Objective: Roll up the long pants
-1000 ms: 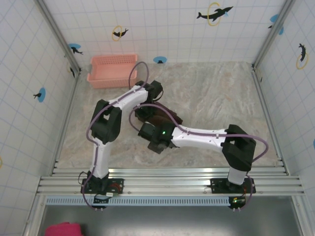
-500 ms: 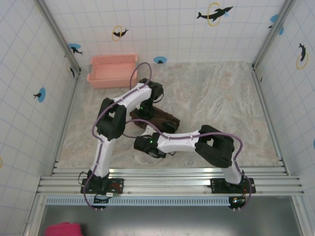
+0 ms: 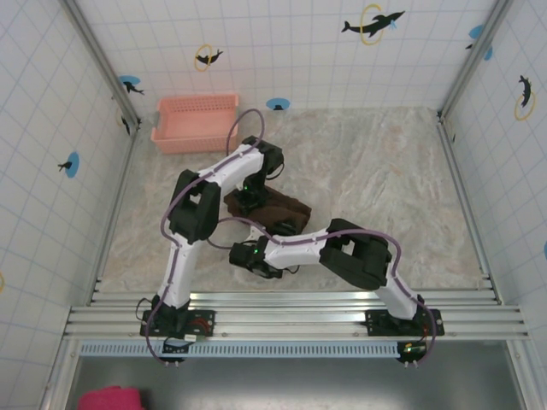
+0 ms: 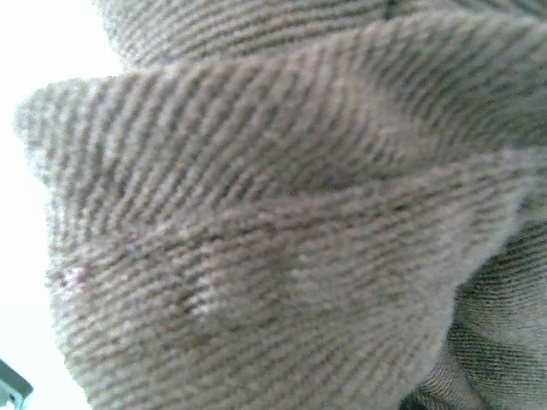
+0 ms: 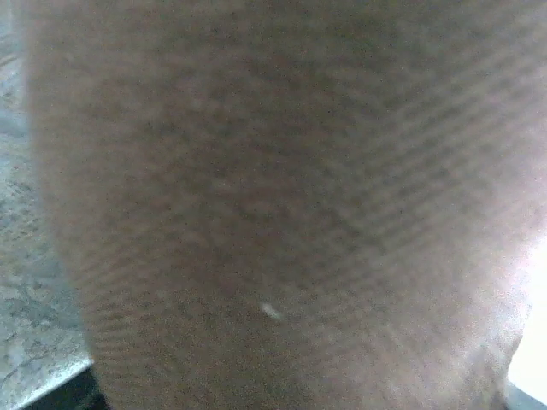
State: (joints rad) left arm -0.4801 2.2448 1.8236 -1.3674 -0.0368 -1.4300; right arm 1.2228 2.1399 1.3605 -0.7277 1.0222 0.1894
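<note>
1. Left pincer (image 3: 248, 195) sits on the 9 o'clock end of the long pants (image 3: 280, 212), while the right pincer (image 3: 245, 254) meets the bundle's near edge at 5 o'clock. Ribbed brown fabric crowds both wrist cameras, so it cannot be told whether either pair of jaws is spread or pinching.
2. Tiled walls (image 3: 299, 60) box in the marble-patterned table (image 3: 385, 171) on three sides, and a metal rail (image 3: 291, 318) runs along the 6 o'clock edge. Open surface stretches from 12 round to 5 o'clock.
3. Long pants lie bunched in a dark brown bundle just left of the table's centre, well apart from every wall.
4. Pink basket (image 3: 197, 122) stands in the 11 o'clock corner against the back wall, apart from the bundle.
5. Bright pink cloth (image 3: 109, 399) lies beyond the rail at 7 o'clock, off the table.
</note>
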